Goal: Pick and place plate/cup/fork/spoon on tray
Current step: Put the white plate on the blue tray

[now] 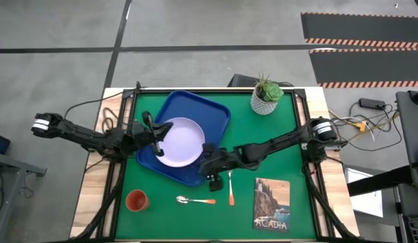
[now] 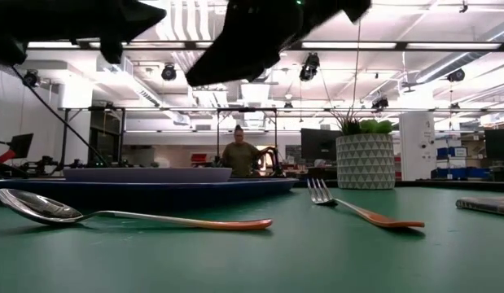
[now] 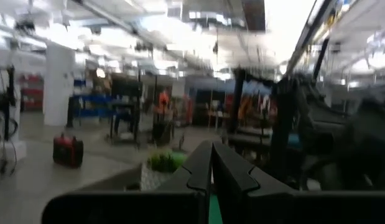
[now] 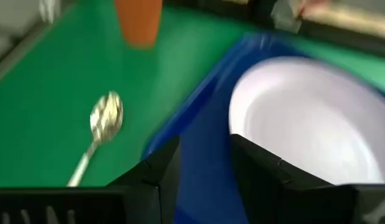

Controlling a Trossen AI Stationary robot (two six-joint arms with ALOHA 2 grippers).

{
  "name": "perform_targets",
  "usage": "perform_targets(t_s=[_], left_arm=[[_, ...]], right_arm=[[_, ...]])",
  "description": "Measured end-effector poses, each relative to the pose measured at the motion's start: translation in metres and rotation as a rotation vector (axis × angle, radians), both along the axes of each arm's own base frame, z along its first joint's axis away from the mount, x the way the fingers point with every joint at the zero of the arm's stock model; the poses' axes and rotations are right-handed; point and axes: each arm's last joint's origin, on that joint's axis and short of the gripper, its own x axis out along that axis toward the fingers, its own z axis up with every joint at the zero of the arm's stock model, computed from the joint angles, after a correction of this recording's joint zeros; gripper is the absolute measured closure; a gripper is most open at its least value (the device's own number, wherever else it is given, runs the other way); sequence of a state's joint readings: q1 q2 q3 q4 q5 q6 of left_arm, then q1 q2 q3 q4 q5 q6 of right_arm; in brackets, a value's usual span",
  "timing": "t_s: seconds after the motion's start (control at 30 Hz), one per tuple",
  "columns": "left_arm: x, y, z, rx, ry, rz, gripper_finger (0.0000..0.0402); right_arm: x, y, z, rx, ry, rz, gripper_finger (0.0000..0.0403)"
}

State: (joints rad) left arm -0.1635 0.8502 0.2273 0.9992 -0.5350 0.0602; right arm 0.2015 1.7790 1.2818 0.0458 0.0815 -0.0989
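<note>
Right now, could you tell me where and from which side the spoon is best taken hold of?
Probably by its orange handle, from straight above. The spoon lies flat on the green mat, apart from the fork and the cup, handle pointing toward the fork. The handle is narrow and straight, so fingers set across it should close cleanly. The right claw, open, hovers nearest.

Grey concrete floor [image 1: 195, 23] (hazard-striped mats [image 1: 360, 30] at one side) under bright ceiling lights [image 2: 235, 20].

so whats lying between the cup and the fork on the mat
The spoon, on its own: in the high view it lies on the green mat between the cup and the fork, touching neither.
</note>
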Motion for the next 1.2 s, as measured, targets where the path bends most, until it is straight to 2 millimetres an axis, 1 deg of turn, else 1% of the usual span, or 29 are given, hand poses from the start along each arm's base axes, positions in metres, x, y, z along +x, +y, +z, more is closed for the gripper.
perform_targets(t_s=[0.1, 0.2, 0.27, 0.37, 0.47, 0.53, 0.67, 0.77, 0.87, 1.03, 1.2], left_arm=[[0.016, -0.002, 0.001, -0.025, 0.074, -0.012, 0.0402], [0.033, -0.005, 0.006, -0.021, 0.16, -0.012, 0.0402], [0.044, -0.007, 0.008, -0.028, 0.232, -0.015, 0.0402], [0.059, -0.009, 0.007, -0.054, 0.361, -0.018, 0.0402], [0.068, -0.011, 0.005, -0.082, 0.527, -0.01, 0.0402], [0.072, -0.011, 0.006, -0.136, 0.633, 0.0, 0.0402], [0.073, -0.012, 0.006, -0.239, 0.862, 0.019, 0.0402], [0.073, -0.011, -0.001, -0.262, 1.004, 0.041, 0.0402], [0.079, -0.004, -0.012, -0.316, 1.054, 0.084, 0.0402], [0.091, 0.008, -0.046, -0.429, 1.171, 0.123, 0.0402], [0.099, 0.013, -0.07, -0.493, 1.255, 0.184, 0.0402]], right_arm=[[-0.014, -0.002, -0.007, 0.039, -0.11, -0.012, 0.0279], [-0.031, -0.004, -0.017, 0.046, -0.133, -0.013, 0.0284], [-0.041, -0.007, -0.019, 0.053, -0.143, -0.034, 0.0288], [-0.056, -0.009, -0.016, 0.067, -0.176, -0.069, 0.0295], [-0.069, -0.01, -0.014, 0.09, -0.196, -0.1, 0.0303], [-0.077, -0.01, -0.011, 0.119, -0.2, -0.108, 0.0308], [-0.089, -0.006, -0.008, 0.152, -0.21, -0.103, 0.0319], [-0.095, -0.004, -0.008, 0.147, -0.206, -0.089, 0.0327], [-0.096, -0.003, -0.004, 0.143, -0.221, -0.082, 0.0333], [-0.096, -0.003, -0.004, 0.134, -0.221, -0.079, 0.0337], [-0.095, -0.003, -0.007, 0.131, -0.207, -0.079, 0.0335]])
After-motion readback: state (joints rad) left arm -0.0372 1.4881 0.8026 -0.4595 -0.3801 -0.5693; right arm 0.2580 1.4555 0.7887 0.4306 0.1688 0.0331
